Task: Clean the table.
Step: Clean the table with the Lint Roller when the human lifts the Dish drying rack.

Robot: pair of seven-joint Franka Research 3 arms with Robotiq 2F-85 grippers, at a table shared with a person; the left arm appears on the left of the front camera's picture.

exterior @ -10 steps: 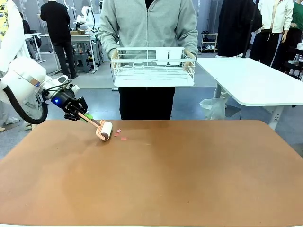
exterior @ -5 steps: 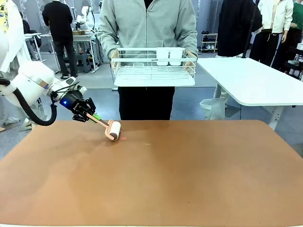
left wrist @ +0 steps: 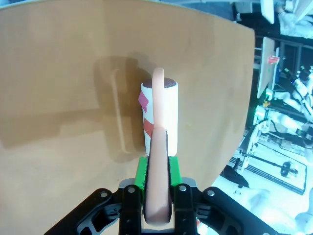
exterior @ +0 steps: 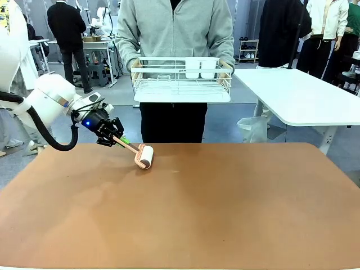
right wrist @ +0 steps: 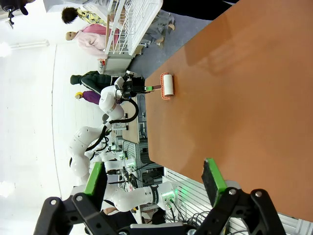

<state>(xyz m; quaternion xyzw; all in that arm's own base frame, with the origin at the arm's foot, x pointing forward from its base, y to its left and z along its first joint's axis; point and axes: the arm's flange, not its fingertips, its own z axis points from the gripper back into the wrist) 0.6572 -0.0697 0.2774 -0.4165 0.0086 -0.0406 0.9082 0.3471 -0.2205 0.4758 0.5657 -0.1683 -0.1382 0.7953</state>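
Brown table [exterior: 225, 214], one roller [exterior: 144, 156] in left pincer [exterior: 117, 139]

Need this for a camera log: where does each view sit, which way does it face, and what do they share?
Front view: fixed between the arms, facing across the table at the person holding a dish rack; left arm enters picture left.
Left wrist view: on the left wrist, looking along the left claw, shut on the lint roller.
Right wrist view: on the right wrist, rolled sideways, looking over the open right claw across the table.
Shared: all three show the lint roller and table.
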